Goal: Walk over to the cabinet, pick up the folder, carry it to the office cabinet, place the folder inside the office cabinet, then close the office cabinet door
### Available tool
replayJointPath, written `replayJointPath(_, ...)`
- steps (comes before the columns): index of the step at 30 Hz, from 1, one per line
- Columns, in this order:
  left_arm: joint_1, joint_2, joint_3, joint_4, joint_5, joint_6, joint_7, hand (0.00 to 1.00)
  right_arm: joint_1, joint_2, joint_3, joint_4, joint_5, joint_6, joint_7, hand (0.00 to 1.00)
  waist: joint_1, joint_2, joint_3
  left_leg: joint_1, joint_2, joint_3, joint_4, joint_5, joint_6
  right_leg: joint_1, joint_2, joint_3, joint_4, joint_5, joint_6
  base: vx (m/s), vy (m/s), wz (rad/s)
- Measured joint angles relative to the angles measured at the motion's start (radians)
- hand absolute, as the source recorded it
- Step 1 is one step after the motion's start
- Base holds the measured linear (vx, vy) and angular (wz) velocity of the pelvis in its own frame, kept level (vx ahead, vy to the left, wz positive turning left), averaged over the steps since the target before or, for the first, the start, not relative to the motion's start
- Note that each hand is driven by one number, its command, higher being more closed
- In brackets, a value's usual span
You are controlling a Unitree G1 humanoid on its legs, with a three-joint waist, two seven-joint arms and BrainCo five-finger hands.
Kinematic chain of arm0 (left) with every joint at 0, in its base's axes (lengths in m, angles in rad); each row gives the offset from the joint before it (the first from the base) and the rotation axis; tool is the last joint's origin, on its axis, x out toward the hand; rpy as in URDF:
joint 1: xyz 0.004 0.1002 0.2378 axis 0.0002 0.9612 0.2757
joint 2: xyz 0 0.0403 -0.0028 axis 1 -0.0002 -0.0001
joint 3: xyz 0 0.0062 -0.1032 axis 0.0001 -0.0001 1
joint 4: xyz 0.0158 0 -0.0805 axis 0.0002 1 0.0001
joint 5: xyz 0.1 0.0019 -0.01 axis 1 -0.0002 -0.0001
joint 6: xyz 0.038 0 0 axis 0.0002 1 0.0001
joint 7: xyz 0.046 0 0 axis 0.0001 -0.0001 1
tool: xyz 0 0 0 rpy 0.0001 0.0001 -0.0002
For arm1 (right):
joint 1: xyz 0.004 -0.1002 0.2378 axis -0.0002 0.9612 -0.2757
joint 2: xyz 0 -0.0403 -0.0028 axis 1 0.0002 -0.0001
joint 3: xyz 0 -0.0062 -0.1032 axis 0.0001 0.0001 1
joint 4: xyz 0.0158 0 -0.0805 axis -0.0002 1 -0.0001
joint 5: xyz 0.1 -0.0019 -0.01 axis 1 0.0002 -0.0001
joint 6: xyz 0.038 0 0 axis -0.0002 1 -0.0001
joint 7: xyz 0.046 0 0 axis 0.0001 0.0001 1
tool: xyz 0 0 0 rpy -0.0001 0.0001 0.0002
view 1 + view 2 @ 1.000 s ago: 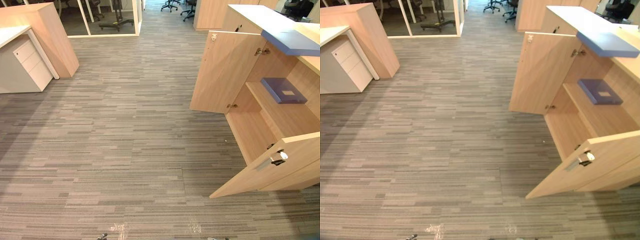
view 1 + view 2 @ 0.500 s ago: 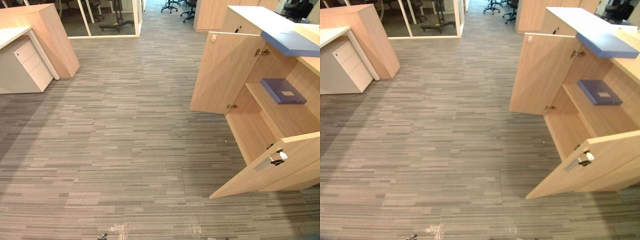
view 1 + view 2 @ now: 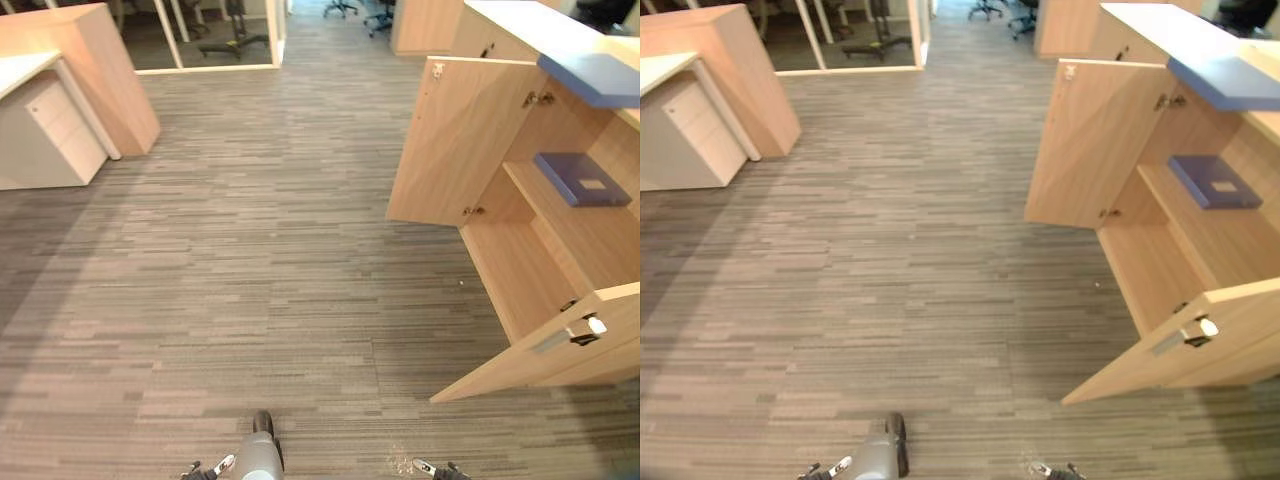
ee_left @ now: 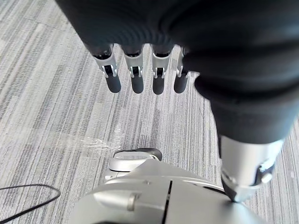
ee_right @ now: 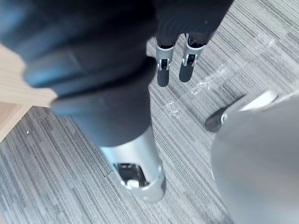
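A dark blue folder point(image 3: 580, 178) lies flat on the middle shelf inside the light wood office cabinet point(image 3: 545, 270) at the right. Both cabinet doors stand open: the far door point(image 3: 450, 140) swings out toward the room, and the near door point(image 3: 560, 345) with a silver handle point(image 3: 588, 328) juts over the carpet. My left hand point(image 4: 135, 74) hangs over the grey carpet with straight fingers and holds nothing. My right hand point(image 5: 170, 67) also hangs with straight fingers, empty, close to the cabinet's side.
A lighter blue slab point(image 3: 595, 78) rests on the cabinet top. At the far left stand a white drawer unit point(image 3: 50, 135) and a wooden counter point(image 3: 100, 70). Office chairs point(image 3: 375, 15) and a glass partition point(image 3: 215, 35) are at the back. Striped grey carpet point(image 3: 260, 250) spans the middle.
The whole view has tipped down and shifted a little, so the camera moved. The folder and both cabinet doors stay where they were.
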Motion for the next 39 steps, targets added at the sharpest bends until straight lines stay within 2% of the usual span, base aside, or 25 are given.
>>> replayJointPath(2,0.015,0.026,-0.027,0.0,-0.03,-0.002,-0.011,0.0,0.007,0.014,-0.021,0.028,-0.015,0.002,0.002,0.0,0.002,-0.029,-0.045,-0.001,-0.088,0.0,0.063,0.041,0.014,0.005,-0.09,0.025,0.035,-0.037,0.007,0.5,0.424,-0.59)
replayJointPath(3,0.014,0.033,-0.038,0.01,-0.067,-0.002,-0.011,0.0,-0.001,0.033,-0.042,0.038,-0.012,0.0,0.005,0.0,0.0,-0.042,-0.06,0.029,-0.138,0.015,0.08,0.035,0.059,-0.058,-0.137,0.028,0.207,-0.029,0.018,0.47,0.379,-0.7)
replayJointPath(4,0.013,0.043,-0.05,0.014,-0.08,-0.003,-0.011,0.0,-0.007,0.038,-0.054,0.039,-0.012,-0.002,0.005,0.0,-0.001,-0.051,-0.054,0.063,-0.161,0.03,0.07,0.024,0.08,-0.085,-0.161,0.028,0.304,-0.022,0.023,0.48,0.382,-0.43)
replayJointPath(5,0.008,0.058,-0.076,0.022,-0.089,-0.002,-0.014,0.0,-0.017,0.038,-0.066,0.038,-0.012,-0.001,0.008,0.0,-0.009,-0.061,-0.049,0.117,-0.197,0.041,0.05,0.016,0.096,-0.134,-0.195,0.023,0.467,0.015,0.014,0.47,0.396,-0.02)
replayJointPath(6,-0.002,0.072,-0.118,0.021,-0.09,-0.002,-0.018,0.0,-0.02,0.033,-0.072,0.038,-0.012,-0.001,0.009,0.0,-0.026,-0.063,-0.046,0.18,-0.229,0.046,0.028,-0.003,0.119,-0.201,-0.23,0.012,0.653,0.109,-0.004,0.48,0.366,0.09)
replayJointPath(8,-0.018,0.078,-0.15,0.02,-0.085,-0.004,-0.023,0.0,-0.032,0.03,-0.065,0.036,-0.013,-0.001,0.009,0.0,-0.035,-0.054,-0.043,0.261,-0.246,0.038,-0.007,-0.023,0.137,-0.289,-0.246,-0.035,0.861,0.122,-0.003,0.48,0.257,0.13)
replayJointPath(10,-0.046,0.077,-0.15,0.019,-0.085,-0.004,-0.029,0.0,-0.048,0.034,-0.048,0.028,-0.017,-0.002,0.009,0.0,-0.036,-0.052,-0.04,0.332,-0.244,0.02,-0.066,-0.023,0.138,-0.365,-0.24,-0.124,0.927,0.099,-0.002,0.48,0.113,0.15)
replayJointPath(13,-0.07,0.056,-0.148,0.02,-0.095,-0.01,-0.039,0.0,-0.054,0.034,-0.046,-0.003,-0.017,-0.007,0.008,0.0,-0.045,-0.023,-0.013,0.439,-0.2,0.004,-0.131,-0.024,0.137,-0.385,-0.192,-0.244,0.689,0.012,0.011,0.35,-0.02,0.16)
replayJointPath(15,-0.081,0.026,-0.142,0.019,-0.121,-0.013,-0.04,0.0,-0.046,0.036,-0.034,-0.035,-0.016,-0.007,0.008,0.0,-0.051,-0.013,-0.01,0.479,-0.169,0.006,-0.155,-0.048,0.113,-0.395,-0.179,-0.29,0.427,0.024,0.02,0.39,-0.15,0.23)
replayJointPath(16,-0.084,0.006,-0.135,0.019,-0.127,-0.014,-0.041,0.0,-0.044,0.036,-0.021,-0.04,-0.015,-0.007,0.008,0.0,-0.048,-0.016,-0.008,0.492,-0.163,0.012,-0.167,-0.065,0.094,-0.398,-0.18,-0.298,0.322,0.052,0.025,0.31,-0.223,0.12)
replayJointPath(17,-0.086,-0.017,-0.097,0.017,-0.128,-0.018,-0.043,0.0,-0.039,0.036,-0.004,-0.04,-0.011,-0.006,0.008,0.0,-0.047,-0.021,-0.008,0.517,-0.16,0.014,-0.172,-0.082,0.07,-0.39,-0.179,-0.298,0.27,0.194,0.014,0.25,-0.217,-0.07)
replayJointPath(19,-0.086,-0.058,-0.05,0.019,-0.126,-0.02,-0.046,0.0,-0.047,0.011,0.002,-0.042,-0.011,-0.007,0.009,0.0,-0.045,0.018,-0.008,0.538,-0.119,0.045,-0.167,-0.092,0.06,-0.392,-0.139,-0.309,0.301,0.152,-0.004,0.33,-0.264,-0.3)
replayJointPath(21,-0.091,-0.077,-0.017,0.021,-0.112,-0.019,-0.047,0.0,-0.05,0.01,-0.004,-0.043,-0.006,-0.011,0.009,0.0,-0.06,0.025,0.003,0.574,-0.102,0.079,-0.155,-0.092,0.058,-0.391,-0.13,-0.314,0.393,0.053,-0.02,0.37,-0.277,-0.11)
replayJointPath(22,-0.091,-0.078,-0.016,0.021,-0.11,-0.019,-0.047,0.0,-0.05,0.01,-0.006,-0.042,-0.006,-0.011,0.009,0.0,-0.06,0.025,0.003,0.578,-0.098,0.082,-0.149,-0.093,0.057,-0.386,-0.127,-0.315,0.4,0.042,-0.021,0.35,-0.257,0.09)
replayJointPath(23,-0.091,-0.083,-0.008,0.02,-0.106,-0.018,-0.048,0.0,-0.043,0.013,-0.02,-0.04,-0.006,-0.011,0.009,0.0,-0.062,0.031,0.004,0.571,-0.056,0.079,-0.062,-0.114,0.023,-0.347,-0.102,-0.336,0.397,-0.002,-0.022,0.28,-0.208,0.14)
replayJointPath(25,-0.091,-0.087,0.033,0.015,-0.099,-0.019,-0.053,0.0,-0.03,0.018,-0.042,-0.039,-0.001,-0.01,0.01,0.0,-0.063,0.036,0.005,0.504,0.002,0.06,0.149,-0.138,-0.015,-0.281,-0.067,-0.356,0.36,-0.023,-0.03,0.35,-0.26,0.2)
replayJointPath(26,-0.083,-0.096,0.084,0.001,-0.098,-0.019,-0.055,0.0,-0.019,0.021,-0.052,-0.042,0.011,-0.01,0.009,0.0,-0.062,0.042,0.003,0.402,0.054,0.012,0.396,-0.113,-0.014,-0.227,-0.031,-0.368,0.321,-0.029,-0.041,0.41,-0.285,-0.02)
replayJointPath(27,-0.064,-0.115,0.141,-0.03,-0.12,-0.019,-0.056,0.0,-0.013,0.019,-0.053,-0.043,0.027,-0.011,0.008,0.0,-0.056,0.056,0.004,0.288,0.101,-0.049,0.641,-0.024,-0.026,-0.175,0.015,-0.366,0.282,-0.032,-0.057,0.34,-0.207,-0.18)
replayJointPath(28,-0.058,-0.119,0.158,-0.043,-0.126,-0.021,-0.055,0.0,-0.01,0.017,-0.053,-0.043,0.029,-0.011,0.008,0.0,-0.051,0.06,0.004,0.237,0.116,-0.073,0.753,-0.018,-0.036,-0.154,0.031,-0.363,0.269,-0.035,-0.069,0.32,-0.116,-0.39)
replayJointPath(30,-0.043,-0.118,0.191,-0.065,-0.149,-0.021,-0.052,0.0,-0.004,0.017,-0.05,-0.042,0.035,-0.012,0.004,0.0,-0.045,0.058,0.003,0.1,0.121,-0.077,0.972,-0.053,-0.009,-0.057,0.07,-0.326,0.193,-0.05,-0.097,0.35,-0.033,-0.47)
replayJointPath(33,-0.044,-0.134,0.215,-0.083,-0.194,-0.025,-0.037,0.0,0.003,0.018,-0.05,-0.041,0.035,-0.007,-0.004,0.0,-0.021,0.051,0.004,0.008,0.068,-0.053,0.888,-0.121,0.005,0.014,0.066,-0.265,0.12,-0.049,-0.094,0.39,0.033,-0.67)
replayJointPath(35,-0.047,-0.13,0.218,-0.099,-0.211,-0.026,-0.019,0.0,-0.005,0.026,-0.037,-0.039,0.031,-0.005,-0.008,0.0,-0.007,0.029,0.014,-0.038,0.021,-0.057,0.594,-0.172,0.009,0.076,0.031,-0.195,0.07,-0.037,-0.061,0.45,0.141,-0.97)
replayJointPath(36,-0.048,-0.128,0.222,-0.101,-0.211,-0.028,-0.015,0.0,-0.009,0.032,-0.041,-0.036,0.031,-0.005,-0.009,0.0,-0.005,0.021,0.018,-0.037,0.01,-0.065,0.495,-0.169,0.008,0.092,0.02,-0.176,0.061,-0.036,-0.055,0.57,0.283,-1.12)
replayJointPath(38,-0.06,-0.123,0.228,-0.096,-0.209,-0.03,0.001,0.0,-0.02,0.044,-0.041,-0.034,0.032,-0.007,-0.014,0.0,0.008,0.004,0.021,-0.033,-0.013,-0.159,0.162,-0.103,0.003,0.125,-0.036,-0.094,0.042,-0.054,-0.003,0.57,0.383,-1.2)
replayJointPath(39,-0.062,-0.123,0.228,-0.095,-0.21,-0.03,0.006,0.0,-0.019,0.044,-0.04,-0.035,0.032,-0.008,-0.016,0.0,0.01,0.005,0.02,-0.035,-0.008,-0.182,0.121,-0.081,-0.009,0.133,-0.046,-0.072,0.043,-0.064,0.013,0.55,0.456,-1.27)
